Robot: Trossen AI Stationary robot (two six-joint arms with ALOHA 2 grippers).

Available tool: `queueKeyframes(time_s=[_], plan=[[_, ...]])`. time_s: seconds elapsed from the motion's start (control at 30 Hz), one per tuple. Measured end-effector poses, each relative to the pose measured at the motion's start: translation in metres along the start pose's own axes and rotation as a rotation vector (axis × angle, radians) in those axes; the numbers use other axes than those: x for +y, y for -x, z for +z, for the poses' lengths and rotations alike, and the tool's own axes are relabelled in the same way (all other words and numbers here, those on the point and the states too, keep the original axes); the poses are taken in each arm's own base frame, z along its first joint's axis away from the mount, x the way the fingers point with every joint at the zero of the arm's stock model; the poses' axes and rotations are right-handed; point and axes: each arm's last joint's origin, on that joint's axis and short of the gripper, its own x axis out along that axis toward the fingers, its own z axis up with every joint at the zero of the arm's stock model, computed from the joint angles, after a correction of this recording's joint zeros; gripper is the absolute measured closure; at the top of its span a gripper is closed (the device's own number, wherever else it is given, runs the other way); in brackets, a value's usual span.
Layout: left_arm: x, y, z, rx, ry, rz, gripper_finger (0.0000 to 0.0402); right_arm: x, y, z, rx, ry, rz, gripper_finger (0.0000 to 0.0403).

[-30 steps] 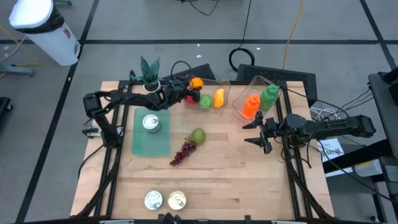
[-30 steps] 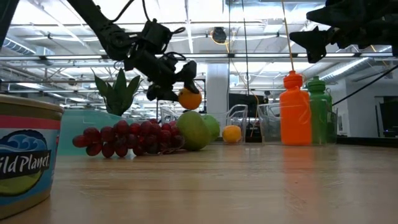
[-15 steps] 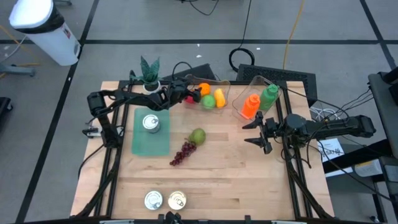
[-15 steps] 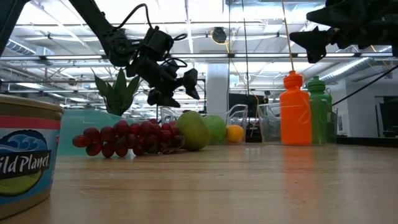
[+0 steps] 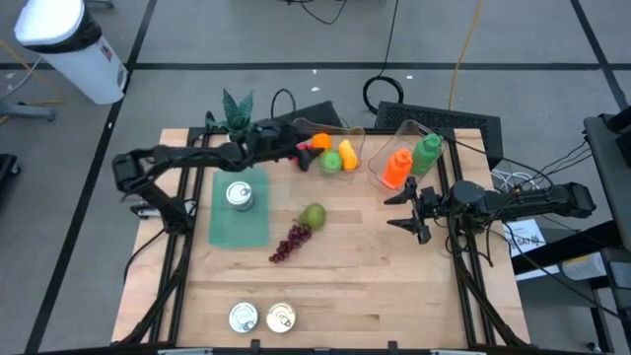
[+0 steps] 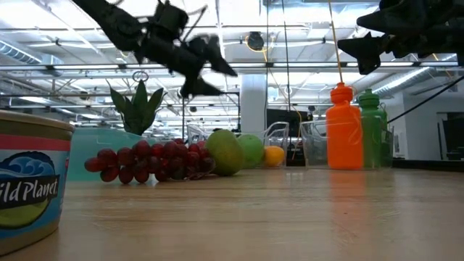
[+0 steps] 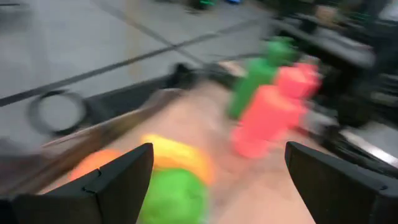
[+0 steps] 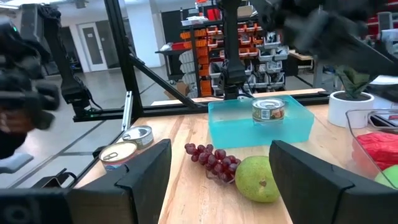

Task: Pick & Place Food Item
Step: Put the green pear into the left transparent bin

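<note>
Dark, blocky fingers of the left gripper (image 5: 299, 154) stand wide apart and hold nothing, raised above the desk's far edge beside a clear plastic bin (image 5: 351, 132). Inside the bin sit a round orange (image 5: 321, 141), a smooth green fruit (image 5: 331, 162) and an oblong yellow one (image 5: 347, 155). A matte pear (image 5: 314, 215) touches a bunch of dark grapes (image 5: 289, 243) mid-desk. The right gripper (image 5: 402, 209), jaws spread and empty, waits raised near the right edge.
</note>
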Motion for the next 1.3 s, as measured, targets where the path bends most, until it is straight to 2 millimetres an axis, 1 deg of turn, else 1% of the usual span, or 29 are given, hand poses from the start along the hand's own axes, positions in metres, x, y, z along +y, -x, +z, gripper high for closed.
queueKeyframes(time_s=[0.1, 0.23, 0.3, 0.4, 0.57, 0.7, 0.83, 1.0, 1.13, 1.3], plan=[[-0.017, 0.02, 0.01, 0.013, -0.083, -0.141, 0.0029, 0.0, 0.0, 0.0, 0.0, -0.001, -0.001, 0.0147], [-0.043, 0.049, 0.006, -0.011, -0.172, -0.231, 0.0023, 0.0, 0.0, 0.0, 0.001, -0.006, 0.0, 0.0147], [-0.053, 0.064, -0.001, -0.029, -0.211, -0.238, 0.0024, 0.0, 0.0, 0.0, 0.0, -0.006, -0.001, 0.0147], [-0.065, 0.084, -0.017, -0.043, -0.234, -0.247, 0.003, 0.0, 0.0, 0.0, 0.001, -0.004, -0.001, 0.0147], [-0.076, 0.113, -0.048, -0.055, -0.246, -0.292, 0.0036, 0.0, 0.0, 0.0, -0.001, 0.012, -0.003, 0.0147], [-0.075, 0.136, -0.068, -0.06, -0.281, -0.332, 0.0029, 0.0, 0.0, 0.001, -0.01, 0.026, -0.001, 0.0147], [-0.069, 0.162, -0.074, -0.142, -0.285, -0.335, 0.0023, 0.0, 0.0, 0.001, -0.014, 0.058, 0.0, 0.0147], [-0.059, 0.189, -0.079, -0.24, -0.296, -0.359, 0.0029, 0.0, 0.0, 0.002, -0.022, 0.02, 0.001, 0.0147], [-0.053, 0.2, -0.085, -0.277, -0.277, -0.379, 0.0036, 0.0, 0.0, 0.003, -0.031, 0.017, 0.002, 0.0147], [-0.049, 0.202, -0.091, -0.256, -0.193, -0.397, 0.0031, 0.0, -0.002, 0.004, -0.052, 0.017, 0.005, 0.0147]])
